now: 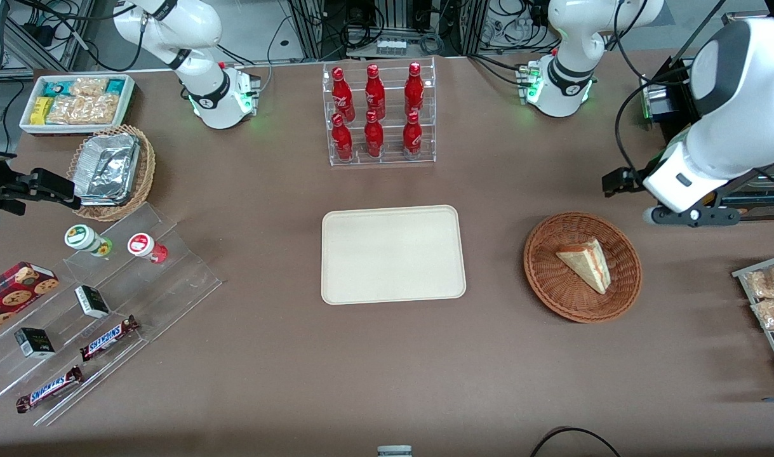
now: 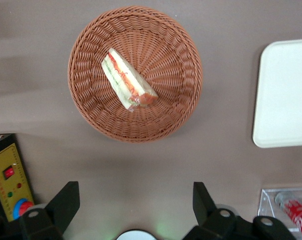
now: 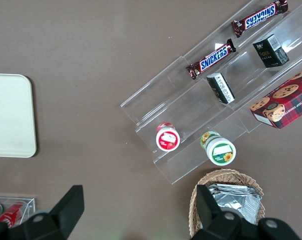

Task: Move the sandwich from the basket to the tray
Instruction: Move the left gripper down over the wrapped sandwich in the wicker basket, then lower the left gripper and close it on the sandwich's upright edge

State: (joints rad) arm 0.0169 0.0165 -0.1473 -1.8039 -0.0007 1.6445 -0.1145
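So the sandwich (image 1: pixel 585 263) is sitting in the basket (image 1: pixel 545 279), right-of-centre in the front view, lying on its side with the striped filling edge showing. The tray (image 1: pixel 393 254) is bare and sits mid-frame, well apart from the basket with plain table between them. The gripper (image 2: pixel 135 207) hangs high above the table, farther from the front camera than the basket, not over the sandwich yet. Its fingers (image 2: pixel 65 200) are spread wide with nothing between them.

What could go sideways from here, as I see it:

- The wedge lies at an angle in the wrist view. If the jaws don't line up across its flat bread faces, they'd likely catch a corner and spin it or push it up the basket's sloped wall.
- It's soft. Squeeze too hard and the filling probably oozes out or the bread dents; too light and it slips on the lift.
- It looks like there might be clear wrap on it (bit of shine near the red tip), hard to be sure. If so, that's slippery.
- Coming down too deep could snag the wicker and drag the whole basket along.
- Letting go too near the tray's rim could leave the sandwich propped half on the edge.
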